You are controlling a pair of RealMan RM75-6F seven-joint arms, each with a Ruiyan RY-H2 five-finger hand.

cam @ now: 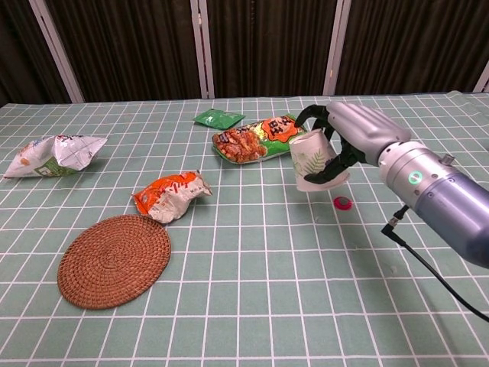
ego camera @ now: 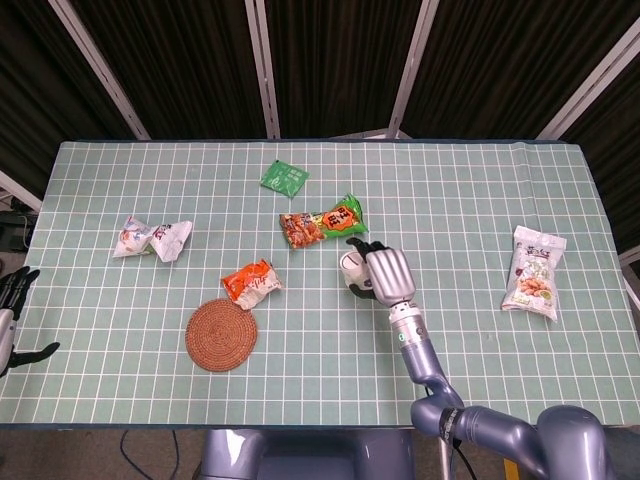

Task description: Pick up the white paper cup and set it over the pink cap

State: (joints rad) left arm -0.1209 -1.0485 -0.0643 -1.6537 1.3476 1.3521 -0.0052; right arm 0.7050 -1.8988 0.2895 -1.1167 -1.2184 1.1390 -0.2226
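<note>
Cup in the air, mouth down, a little short of the cap

The right hand (cam: 359, 134) grips the white paper cup (cam: 315, 159) clear of the desk (cam: 252, 306), fingers wrapped round its wall; the cup hangs inverted and tilted, its long axis leaning, the open rim lowest. The pink cap (cam: 342, 202) lies flat on the desk just right of and nearer the camera than that rim — apart from it, not yet covered — so the coming move looks like a short shift rightward and toward the robot, then straight down with the cup brought upright. In the head view the hand (ego camera: 385, 273) hides the cap altogether and leaves much of the cup (ego camera: 352, 264) in sight. The left hand (ego camera: 12, 300) sits at the left desk edge, cut off by the frame, fingers apart, holding nothing — far from both things.
</note>
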